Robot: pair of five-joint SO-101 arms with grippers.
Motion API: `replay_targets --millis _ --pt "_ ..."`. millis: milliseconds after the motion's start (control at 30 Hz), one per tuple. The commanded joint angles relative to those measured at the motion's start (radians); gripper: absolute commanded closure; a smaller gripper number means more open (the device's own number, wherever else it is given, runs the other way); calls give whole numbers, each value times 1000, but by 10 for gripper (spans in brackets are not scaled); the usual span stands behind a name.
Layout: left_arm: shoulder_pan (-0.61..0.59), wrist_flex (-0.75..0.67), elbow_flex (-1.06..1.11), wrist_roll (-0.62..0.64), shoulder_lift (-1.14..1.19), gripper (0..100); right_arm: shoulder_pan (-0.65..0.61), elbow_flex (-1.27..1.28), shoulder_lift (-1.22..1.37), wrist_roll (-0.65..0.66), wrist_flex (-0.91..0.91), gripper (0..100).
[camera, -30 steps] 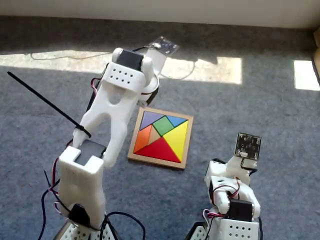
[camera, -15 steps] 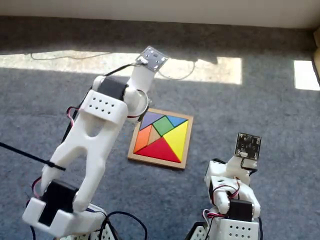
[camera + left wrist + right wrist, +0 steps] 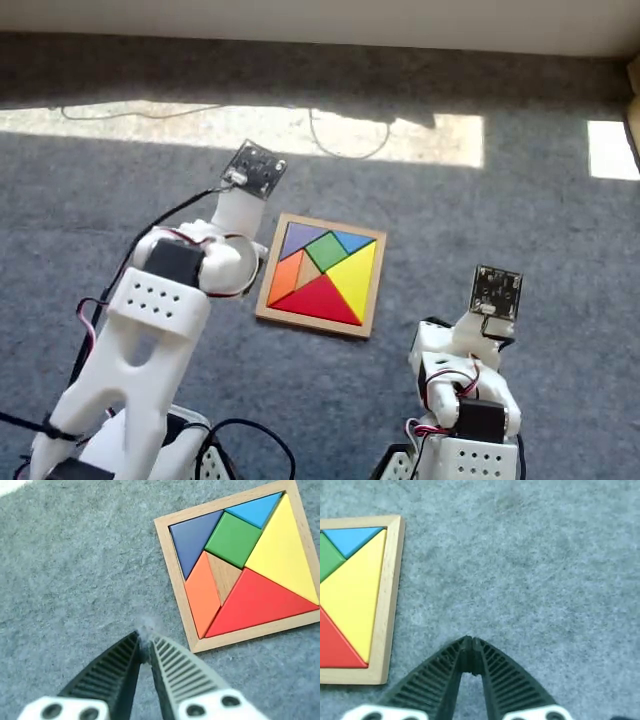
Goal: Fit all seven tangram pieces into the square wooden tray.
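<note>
The square wooden tray (image 3: 373,290) lies on the grey carpet between the two arms. In it sit a dark blue piece (image 3: 192,535), a green square (image 3: 232,537), a light blue triangle (image 3: 257,507), a yellow triangle (image 3: 282,555), a red triangle (image 3: 255,605) and an orange piece (image 3: 202,592). A wood-coloured triangle (image 3: 224,575) shows in the middle; I cannot tell whether it is a piece or bare tray floor. My left gripper (image 3: 145,642) is shut and empty over the carpet, just off the tray's orange corner. My right gripper (image 3: 470,642) is shut and empty over the carpet beside the tray rim (image 3: 390,595).
The left arm (image 3: 160,300) stands left of the tray, the right arm (image 3: 465,385) folded low at the front right. Thin cables (image 3: 340,140) trail over the sunlit carpet behind the tray. Open carpet lies right of the tray.
The left arm has swung back from over the tray's far left corner and come down to the tray's left side. The right arm and the tray have not moved.
</note>
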Motion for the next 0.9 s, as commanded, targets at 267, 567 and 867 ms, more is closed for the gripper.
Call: replay_targets --millis 267,567,867 --pt "-90 -140 311 11 -372 994 10 104 -16 14 -21 983" --pt "-90 -133 463 11 -605 992 10 104 -16 14 -21 983" --pt "-90 -132 657 11 -944 989 10 104 -16 14 -21 983"
